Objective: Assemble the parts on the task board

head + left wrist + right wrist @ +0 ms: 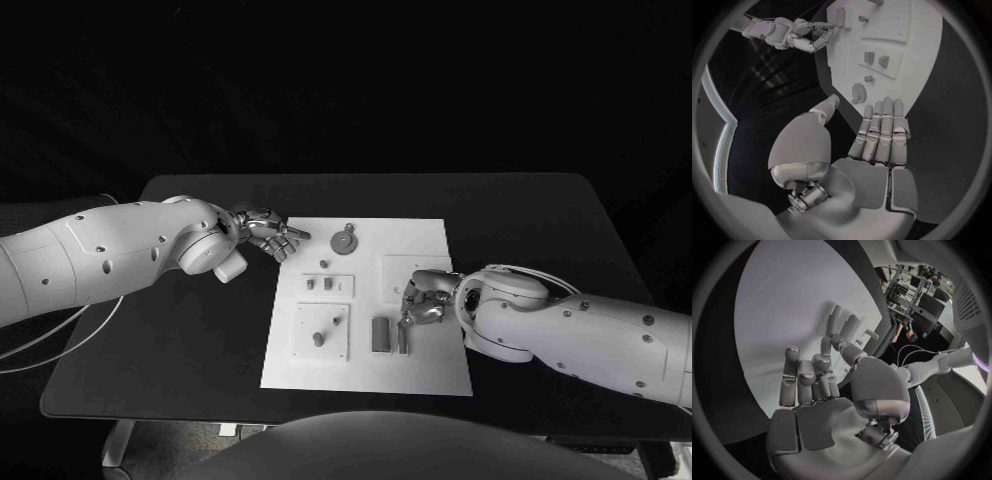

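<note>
Several grey parts [381,334] were lying loose on the task board [426,242] in the middle of the table [534,215], so I'd guess most of the assembly was left. Left hand [264,231] hovered open at the board's far left corner. Right hand [426,297] sat over its right side with fingers curled; couldn't tell if it held anything.

The right hand [423,298] hides part of the task board [418,240].
</note>
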`<state>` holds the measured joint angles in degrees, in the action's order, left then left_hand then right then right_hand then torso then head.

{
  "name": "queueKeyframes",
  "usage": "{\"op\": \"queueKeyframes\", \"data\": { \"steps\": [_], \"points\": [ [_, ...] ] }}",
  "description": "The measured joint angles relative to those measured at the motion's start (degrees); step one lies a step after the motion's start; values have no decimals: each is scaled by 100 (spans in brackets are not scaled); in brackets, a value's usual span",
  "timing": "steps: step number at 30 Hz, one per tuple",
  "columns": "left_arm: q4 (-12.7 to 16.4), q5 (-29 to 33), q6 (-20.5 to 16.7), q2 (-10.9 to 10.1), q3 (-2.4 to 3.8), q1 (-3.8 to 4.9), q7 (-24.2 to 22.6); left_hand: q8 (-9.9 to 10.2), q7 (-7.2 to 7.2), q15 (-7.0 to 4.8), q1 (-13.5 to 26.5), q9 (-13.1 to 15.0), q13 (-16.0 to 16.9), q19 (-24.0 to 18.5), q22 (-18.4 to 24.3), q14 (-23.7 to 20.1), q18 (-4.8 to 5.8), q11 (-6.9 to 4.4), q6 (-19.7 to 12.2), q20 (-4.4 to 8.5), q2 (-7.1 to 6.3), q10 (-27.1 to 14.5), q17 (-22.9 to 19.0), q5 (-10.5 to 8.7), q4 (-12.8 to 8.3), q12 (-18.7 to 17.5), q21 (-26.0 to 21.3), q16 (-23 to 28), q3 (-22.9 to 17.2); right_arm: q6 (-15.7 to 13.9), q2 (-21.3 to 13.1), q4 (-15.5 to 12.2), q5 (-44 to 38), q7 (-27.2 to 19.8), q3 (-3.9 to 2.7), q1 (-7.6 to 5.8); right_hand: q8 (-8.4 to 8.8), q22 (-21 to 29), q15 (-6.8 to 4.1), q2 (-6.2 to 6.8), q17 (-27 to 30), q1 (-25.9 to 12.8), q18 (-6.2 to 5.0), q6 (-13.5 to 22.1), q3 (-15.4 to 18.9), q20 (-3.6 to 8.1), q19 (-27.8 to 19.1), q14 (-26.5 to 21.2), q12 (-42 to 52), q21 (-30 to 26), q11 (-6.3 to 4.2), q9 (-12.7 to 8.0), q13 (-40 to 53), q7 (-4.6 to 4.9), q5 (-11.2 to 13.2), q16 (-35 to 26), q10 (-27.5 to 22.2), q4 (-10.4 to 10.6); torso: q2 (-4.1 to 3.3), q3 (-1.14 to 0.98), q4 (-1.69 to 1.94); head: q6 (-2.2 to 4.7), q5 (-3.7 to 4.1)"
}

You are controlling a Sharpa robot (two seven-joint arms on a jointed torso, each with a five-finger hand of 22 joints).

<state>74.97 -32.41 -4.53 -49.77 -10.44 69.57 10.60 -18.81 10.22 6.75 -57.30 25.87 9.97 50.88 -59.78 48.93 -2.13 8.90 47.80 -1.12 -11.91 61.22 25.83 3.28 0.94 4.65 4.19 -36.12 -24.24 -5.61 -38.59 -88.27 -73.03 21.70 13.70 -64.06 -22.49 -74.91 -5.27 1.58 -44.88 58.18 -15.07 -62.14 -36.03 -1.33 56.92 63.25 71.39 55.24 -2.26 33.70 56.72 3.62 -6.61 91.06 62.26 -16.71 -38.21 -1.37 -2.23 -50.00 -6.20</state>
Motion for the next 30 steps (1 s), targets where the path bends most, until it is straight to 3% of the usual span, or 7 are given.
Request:
{"op": "queueKeyframes", "data": {
  "steps": [4, 19, 30],
  "points": [
    [0, 0, 1, 1, 0, 0, 1, 0, 0, 0, 0, 0, 0, 0, 0, 0, 0, 0, 0, 0, 0, 0, 1, 0, 0, 0, 0, 0, 0, 20, 50, 15, -88, 3, 8, 36, 49, 0, -6, -73, 0, 120, -4, 20, 5, 0, 0, 33, 0, 0, -21, -25, 0, -4, -27, 0, 21, -5, -1, -1, 1, 0, 4],
    [-1, -1, 3, -2, -1, 0, 5, 0, 0, 0, -23, 0, 0, 0, -1, 0, 0, 0, 0, 0, 23, 0, 0, 0, 15, 0, 0, 0, 15, 63, 62, 62, -329, 30, 15, 63, 23, 0, -5, -66, 1, 110, -3, 3, 5, 0, 0, 34, 0, 0, -20, 4, 1, -21, -27, 24, 20, -5, -1, 1, 2, 0, -5],
    [-8, -1, 3, -2, -1, 0, 5, 0, 0, 0, -23, 1, 0, 0, 4, 0, 0, 0, 0, 0, 23, 0, 5, 0, 15, 0, 0, 0, 15, -138, 8, 57, -338, -100, 37, 93, 23, 0, -4, -43, 1, 88, -3, 3, 6, 0, 0, 34, 0, 0, -20, 4, 1, -21, -26, 24, 20, -5, 1, -2, 0, 0, -11]
  ]
}}
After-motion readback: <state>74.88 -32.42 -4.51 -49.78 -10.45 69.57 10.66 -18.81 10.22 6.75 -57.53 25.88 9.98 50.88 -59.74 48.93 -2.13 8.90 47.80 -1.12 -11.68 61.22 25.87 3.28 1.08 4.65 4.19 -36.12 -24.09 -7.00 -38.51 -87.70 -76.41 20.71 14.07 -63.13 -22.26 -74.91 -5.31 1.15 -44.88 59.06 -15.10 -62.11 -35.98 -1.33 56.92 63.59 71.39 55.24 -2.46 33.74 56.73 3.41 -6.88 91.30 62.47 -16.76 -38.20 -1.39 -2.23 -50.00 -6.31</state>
